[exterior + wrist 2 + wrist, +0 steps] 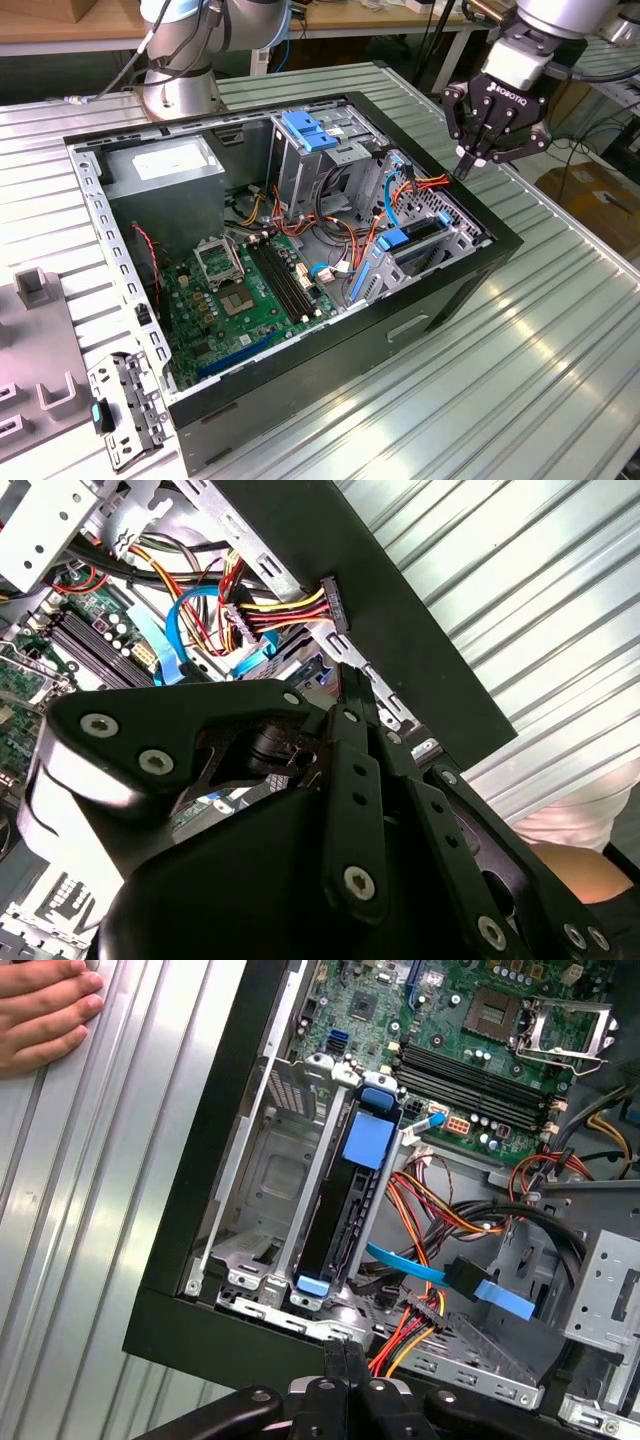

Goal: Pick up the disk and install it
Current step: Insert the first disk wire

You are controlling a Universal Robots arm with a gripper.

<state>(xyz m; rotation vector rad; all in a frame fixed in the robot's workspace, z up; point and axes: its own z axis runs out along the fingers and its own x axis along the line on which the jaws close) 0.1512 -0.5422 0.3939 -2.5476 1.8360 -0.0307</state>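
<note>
Disk [338, 1215] on edge in bay [250, 1175], long axis toward motherboard [470, 1070], claw [466, 166] closed, empty

Table [545, 340]: ribbed, semi-gloss metal. Computer case [300, 385]: matt black. Disk [343, 1218]: blue plastic rails. Gripper [466, 170]: matt black finish.

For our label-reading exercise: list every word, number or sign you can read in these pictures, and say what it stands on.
White lettering on the body of the black tool: a maker's name, left unquoted.
White sticker on the large grey metal box: too small to read.
White printing on the green circuit board: too small to read.
</note>
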